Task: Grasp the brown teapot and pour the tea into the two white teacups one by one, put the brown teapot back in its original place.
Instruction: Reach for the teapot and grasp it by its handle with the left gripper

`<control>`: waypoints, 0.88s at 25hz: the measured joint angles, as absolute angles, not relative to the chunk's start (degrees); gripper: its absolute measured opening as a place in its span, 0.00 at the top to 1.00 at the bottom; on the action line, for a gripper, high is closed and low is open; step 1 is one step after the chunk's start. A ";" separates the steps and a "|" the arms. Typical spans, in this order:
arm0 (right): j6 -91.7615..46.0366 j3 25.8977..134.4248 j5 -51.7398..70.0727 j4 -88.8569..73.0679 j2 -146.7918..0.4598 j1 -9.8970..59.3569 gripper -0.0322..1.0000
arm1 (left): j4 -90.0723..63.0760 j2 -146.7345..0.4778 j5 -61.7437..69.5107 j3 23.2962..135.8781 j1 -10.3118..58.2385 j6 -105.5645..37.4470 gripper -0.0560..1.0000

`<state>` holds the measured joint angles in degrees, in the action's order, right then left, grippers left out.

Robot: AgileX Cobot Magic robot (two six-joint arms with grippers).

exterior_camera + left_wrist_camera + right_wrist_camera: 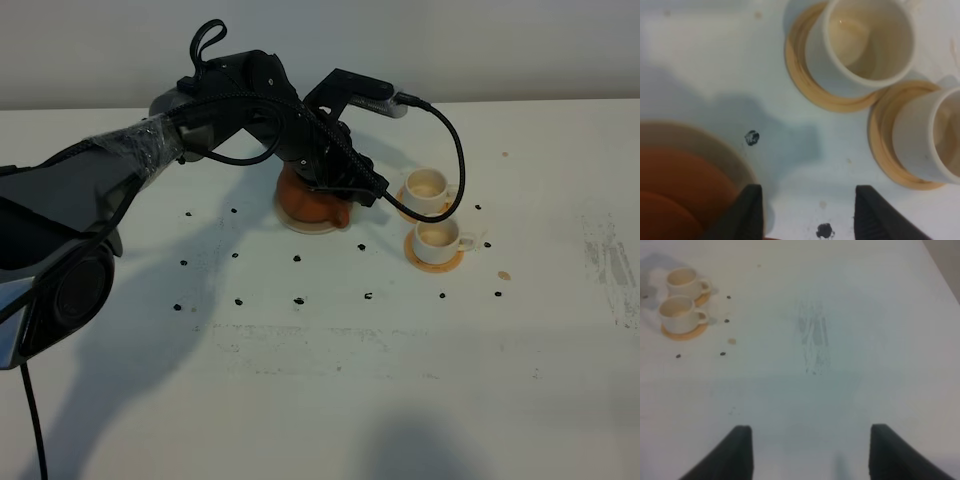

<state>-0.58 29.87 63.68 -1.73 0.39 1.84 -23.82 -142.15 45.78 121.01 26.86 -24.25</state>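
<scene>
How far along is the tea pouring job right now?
Done: unclear. The far teacup and near teacup both look tan inside, but I cannot tell whether that is tea. In hand: the brown teapot sits on its beige saucer, the left gripper open beside it, gripping nothing. Left: if the cups are empty, everything; if filled, only retreating.
</scene>
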 joint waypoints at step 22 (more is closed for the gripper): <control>-0.58 29.87 63.68 -1.73 0.39 1.84 0.50 | -23.28 -141.27 51.57 121.12 25.03 -24.30 0.56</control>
